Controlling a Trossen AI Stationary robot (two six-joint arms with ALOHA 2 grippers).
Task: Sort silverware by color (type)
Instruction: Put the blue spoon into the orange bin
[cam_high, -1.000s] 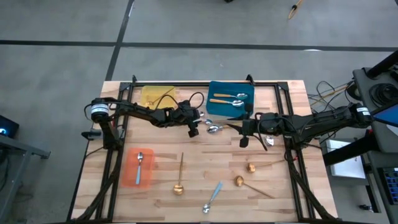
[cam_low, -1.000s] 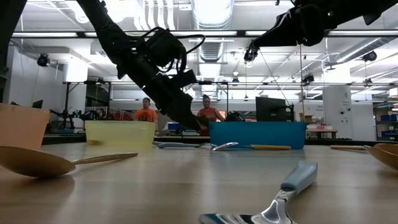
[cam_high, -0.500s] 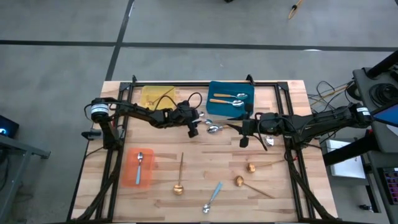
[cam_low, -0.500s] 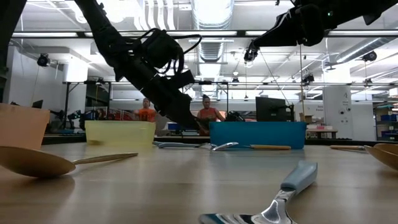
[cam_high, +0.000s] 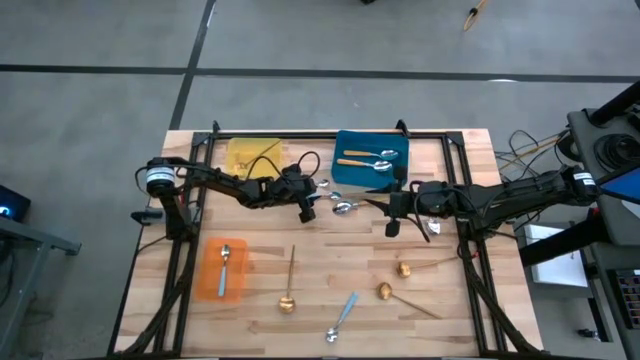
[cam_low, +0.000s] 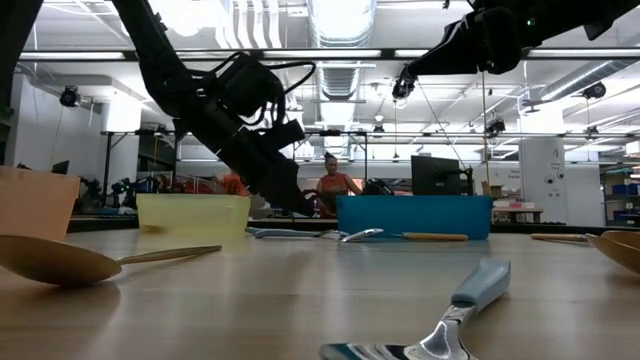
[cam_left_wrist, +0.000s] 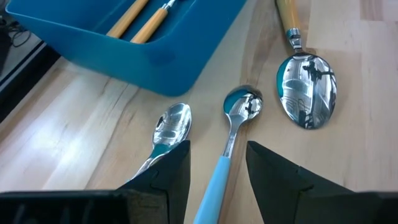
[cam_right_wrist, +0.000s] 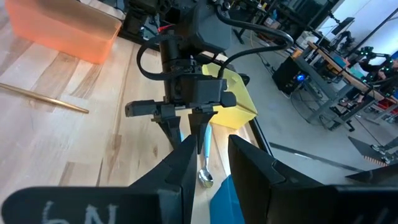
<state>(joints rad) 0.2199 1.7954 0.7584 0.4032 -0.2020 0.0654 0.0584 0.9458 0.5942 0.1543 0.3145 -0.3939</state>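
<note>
From above, the left gripper (cam_high: 309, 207) sits mid-table by the blue tray (cam_high: 349, 170); the right gripper (cam_high: 392, 216), fingers a little apart and empty, waits nearby. The left wrist view shows its fingers apart around a blue-handled spoon (cam_left_wrist: 229, 140) lying on the table. The spoon looks light, hard and slippery, so grab the handle.

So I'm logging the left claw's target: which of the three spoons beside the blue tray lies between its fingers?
The middle one, the light-blue-handled spoon: its handle runs between the left claw fingers. The orange-handled spoon and the other silver spoon lie outside.
</note>
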